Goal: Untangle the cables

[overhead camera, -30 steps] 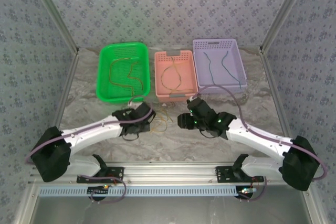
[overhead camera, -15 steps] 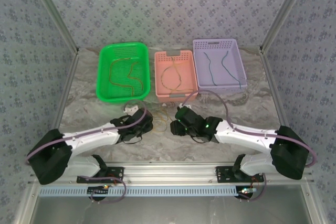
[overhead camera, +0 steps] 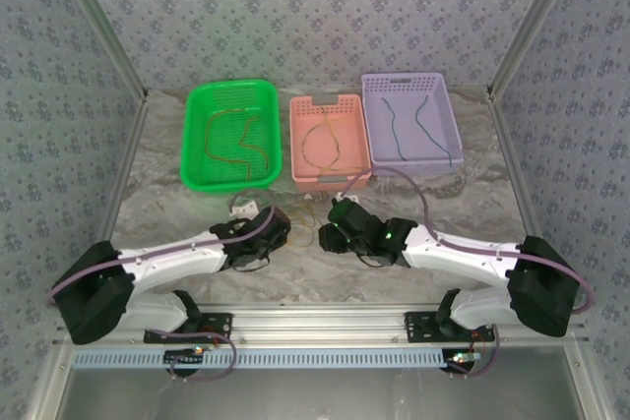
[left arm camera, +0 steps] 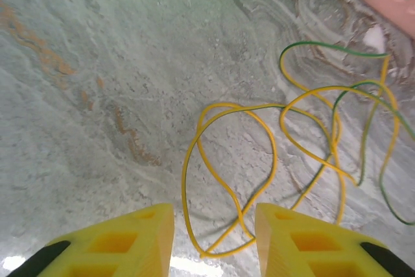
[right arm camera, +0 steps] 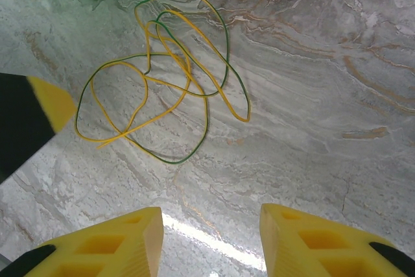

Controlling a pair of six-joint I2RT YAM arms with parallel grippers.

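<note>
We lowered left tool [left arm camera: 213,228] and right tool [right arm camera: 211,228], both spread, empty; cables [right arm camera: 165,81] lie just ahead, ready to grasp.

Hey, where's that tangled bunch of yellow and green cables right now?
In the top view, the yellow and green cable tangle lies on the table between the left hand and the right hand, just in front of the pink basket.

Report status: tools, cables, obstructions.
Left tool open, low over a yellow cable loop. Right tool open, empty. Yellow cable and green cable tangled on table between them. No obstruction seen.
</note>
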